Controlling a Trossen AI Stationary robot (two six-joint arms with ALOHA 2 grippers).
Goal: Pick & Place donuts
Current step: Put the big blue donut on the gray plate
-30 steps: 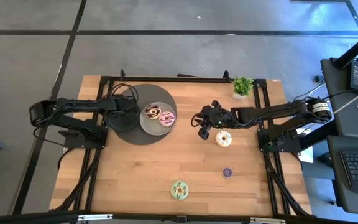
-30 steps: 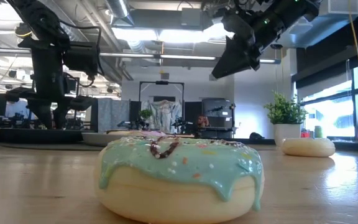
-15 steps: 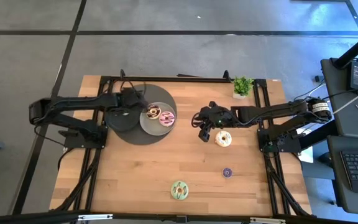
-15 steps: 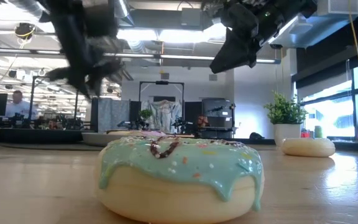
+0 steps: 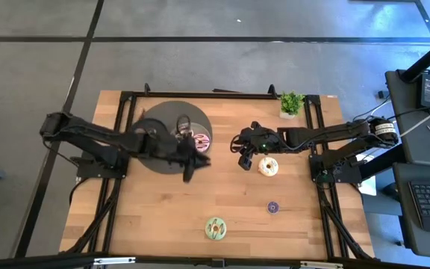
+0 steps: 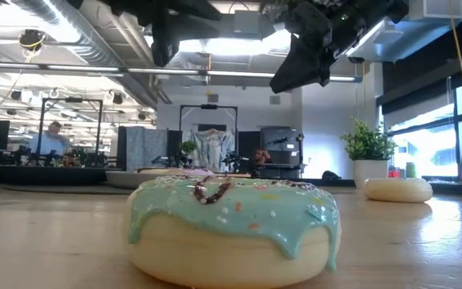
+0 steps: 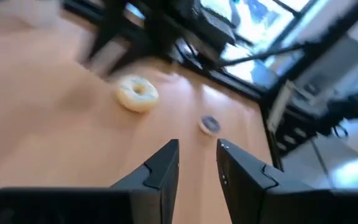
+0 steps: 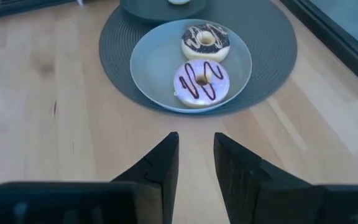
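Two donuts lie flat on the grey plate (image 8: 148, 62): a chocolate-iced one (image 8: 206, 38) and a pink one (image 8: 202, 81). Flat on the wooden table lie a cream donut (image 5: 268, 166), a tiny purple one (image 5: 272, 207) and a green-iced one (image 5: 215, 228), which is big in the low view (image 6: 231, 229). My left gripper (image 5: 189, 161) hangs blurred above the plate's near edge, open by a narrow gap (image 7: 197, 149), holding nothing. My right gripper (image 5: 243, 158) hovers left of the cream donut, also narrowly open (image 8: 196, 140) and empty.
The plate sits on a large dark round mat (image 5: 172, 112), partly covered by the left arm. A small potted plant (image 5: 290, 103) stands at the far edge. Bare wood lies between the plate and the green donut. People and desks show in the room behind.
My left arm has swung fast from over the dark mat's far-left part toward the table's near and right side, crossing the plate; its gripper now hangs over the plate's near edge. The donuts have stayed where they were.
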